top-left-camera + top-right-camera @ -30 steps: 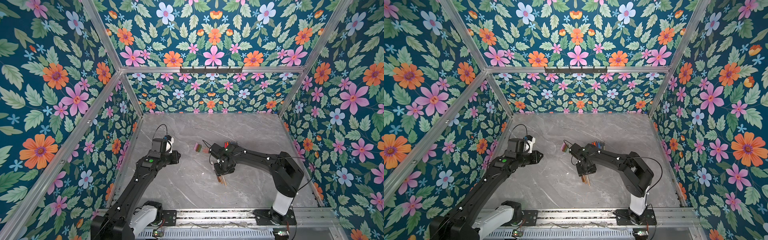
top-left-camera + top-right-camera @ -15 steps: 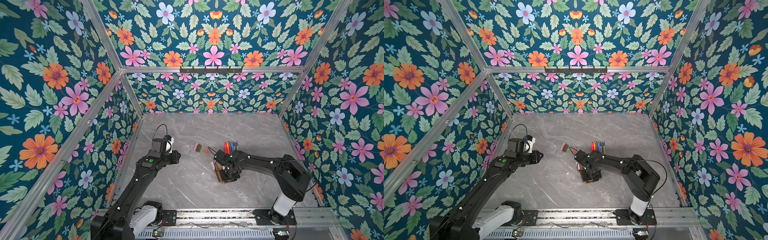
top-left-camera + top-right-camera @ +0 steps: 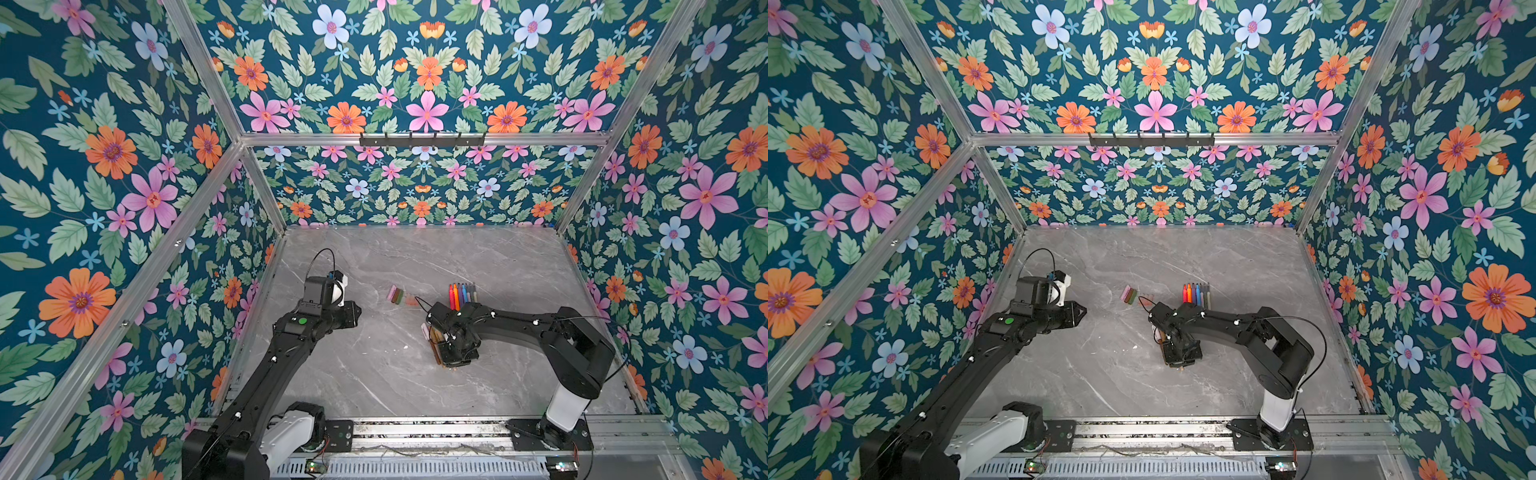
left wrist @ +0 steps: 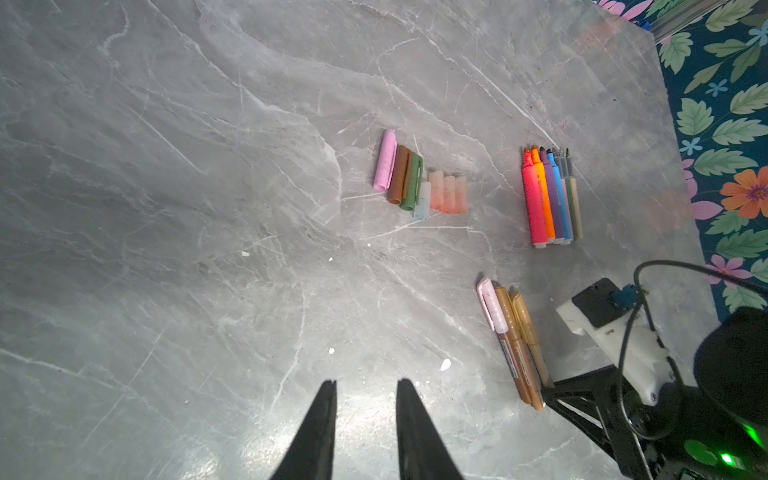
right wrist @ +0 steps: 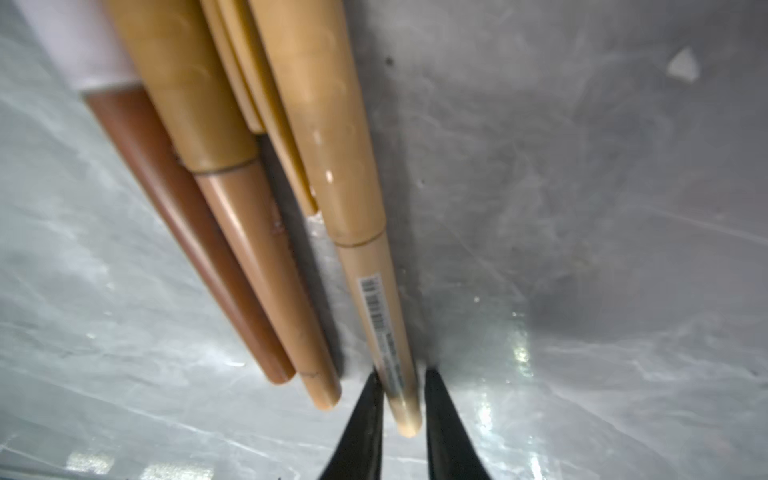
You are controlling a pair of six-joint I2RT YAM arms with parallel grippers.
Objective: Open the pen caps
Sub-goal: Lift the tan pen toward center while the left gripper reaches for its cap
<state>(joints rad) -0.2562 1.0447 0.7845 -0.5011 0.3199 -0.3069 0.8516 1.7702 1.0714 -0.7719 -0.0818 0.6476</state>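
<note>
On the left, the left arm [image 3: 286, 345] holds the left jaws above bare tabletop [image 4: 166, 208]. In the left wrist view they stand narrowly parted with nothing between them, and every pen and cap lies well ahead of them. Toward the middle, the loose pen caps [image 4: 419, 183] lie side by side in a short row: pink, brown, green, one pale and clear, then three peach.

Nearer the front edge lie three capped pens [image 4: 513, 332] pressed together, one with a pink cap and two with gold caps. The right arm [image 3: 519, 328] reaches down over their tail ends. In the right wrist view the right jaws straddle the tail of the barcoded tan pen [image 5: 365, 249], the outermost of the three. They are drawn in narrow and close on both sides, but I cannot tell whether they pinch it. The pen lies flat on the tabletop.

Behind that arm the uncapped pens [image 3: 462, 294] lie in a tight row, tips toward the back wall.

A second ago the right gripper sat a little farther back and higher, already over the capped three; it has since come down and slightly forward. Left arm, caps and capped pens lie where they were.
</note>
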